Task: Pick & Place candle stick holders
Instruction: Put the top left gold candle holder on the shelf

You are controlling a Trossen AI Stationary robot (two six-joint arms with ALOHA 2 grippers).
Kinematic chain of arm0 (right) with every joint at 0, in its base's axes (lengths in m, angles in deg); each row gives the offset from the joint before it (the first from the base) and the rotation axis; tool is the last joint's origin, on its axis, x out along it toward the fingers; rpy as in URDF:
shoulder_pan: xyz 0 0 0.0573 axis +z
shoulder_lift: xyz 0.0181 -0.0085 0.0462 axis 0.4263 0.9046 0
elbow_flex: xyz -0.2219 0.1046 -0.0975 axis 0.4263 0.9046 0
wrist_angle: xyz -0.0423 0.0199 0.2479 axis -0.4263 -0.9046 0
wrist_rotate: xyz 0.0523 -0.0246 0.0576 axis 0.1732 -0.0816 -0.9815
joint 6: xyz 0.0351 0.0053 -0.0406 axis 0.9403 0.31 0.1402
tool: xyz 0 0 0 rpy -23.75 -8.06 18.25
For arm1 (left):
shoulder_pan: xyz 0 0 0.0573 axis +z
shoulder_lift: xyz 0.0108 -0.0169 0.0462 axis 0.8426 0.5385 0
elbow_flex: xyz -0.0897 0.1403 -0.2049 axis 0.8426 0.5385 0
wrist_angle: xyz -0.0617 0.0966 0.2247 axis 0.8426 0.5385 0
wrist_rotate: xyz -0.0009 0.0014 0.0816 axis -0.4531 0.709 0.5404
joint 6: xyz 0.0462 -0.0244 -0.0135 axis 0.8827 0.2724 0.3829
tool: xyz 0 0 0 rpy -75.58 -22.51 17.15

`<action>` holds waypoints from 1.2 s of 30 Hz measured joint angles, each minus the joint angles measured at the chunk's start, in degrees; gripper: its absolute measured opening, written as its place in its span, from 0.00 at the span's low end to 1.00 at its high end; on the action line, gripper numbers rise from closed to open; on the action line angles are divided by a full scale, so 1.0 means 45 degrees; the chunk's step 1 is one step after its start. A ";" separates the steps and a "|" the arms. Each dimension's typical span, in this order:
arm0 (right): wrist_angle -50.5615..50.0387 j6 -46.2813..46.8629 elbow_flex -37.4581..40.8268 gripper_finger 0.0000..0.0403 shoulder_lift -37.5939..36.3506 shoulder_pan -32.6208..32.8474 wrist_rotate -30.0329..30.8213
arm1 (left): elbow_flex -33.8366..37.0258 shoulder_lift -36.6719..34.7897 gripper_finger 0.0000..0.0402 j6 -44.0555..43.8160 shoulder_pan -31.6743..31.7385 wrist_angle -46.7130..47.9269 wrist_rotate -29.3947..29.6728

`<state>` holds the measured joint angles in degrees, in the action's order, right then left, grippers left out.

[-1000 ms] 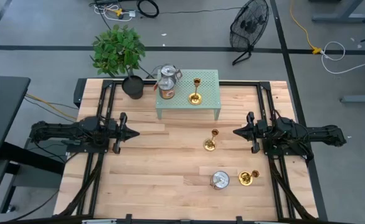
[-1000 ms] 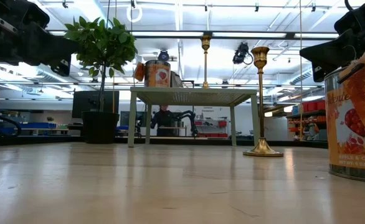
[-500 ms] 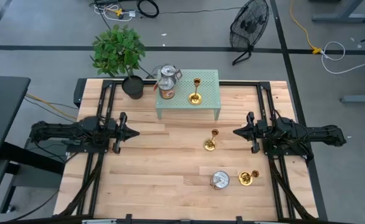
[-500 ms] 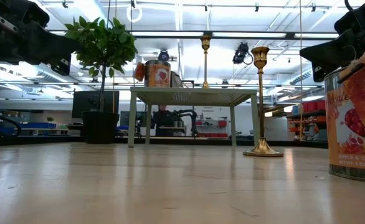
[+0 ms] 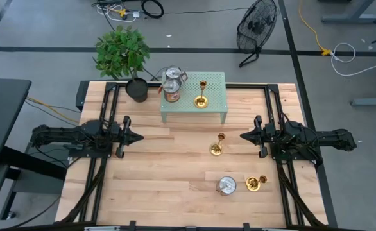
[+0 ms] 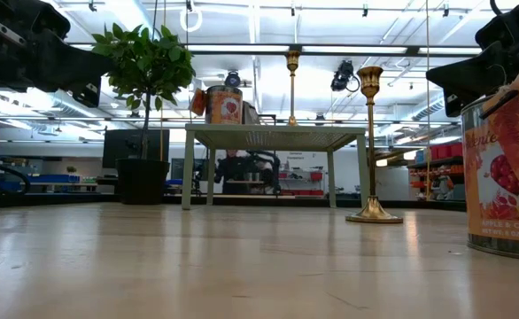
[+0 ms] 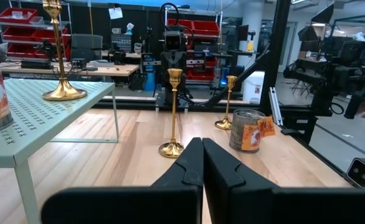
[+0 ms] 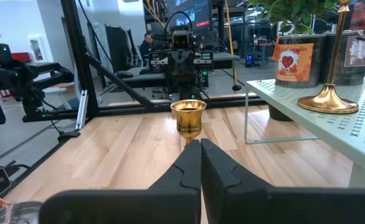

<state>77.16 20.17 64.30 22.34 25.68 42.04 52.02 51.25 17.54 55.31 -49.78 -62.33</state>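
Nearest the front edge of the bench [image 5: 143, 192], one candle stick holder [image 5: 255, 184] stood beside a silver-lidded tin [image 5: 226, 186]. Further in, the middle holder [image 5: 217, 145] stood upright, its long axis vertical, directly ahead of the right pincer [image 5: 244, 136] and clearly nearer to it than to the left pincer [image 5: 138, 136]. Both arms lay low and level, pointing inward, each pincer's fingers pressed together and empty. Farthest back, the third holder [image 5: 201, 95] stood on the green perforated stand [image 5: 217, 97].
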 joint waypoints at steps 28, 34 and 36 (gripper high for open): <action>0.0504 0.0000 0.0003 0.01 0.0005 0.0002 0.0005 | 0.0000 0.0000 0.01 0.0000 0.0005 0.0000 0.0000; 0.0762 0.0000 0.0003 0.01 0.0003 0.0005 0.0005 | 0.0000 0.0000 0.01 0.0000 0.0003 0.0000 0.0000; 0.0775 -0.0002 0.0003 0.01 0.0000 0.0000 0.0037 | 0.0000 0.0000 0.01 0.0005 0.0000 0.0000 0.0000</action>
<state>80.65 20.16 64.31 22.34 25.68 42.21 52.02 51.25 17.56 55.31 -49.77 -62.33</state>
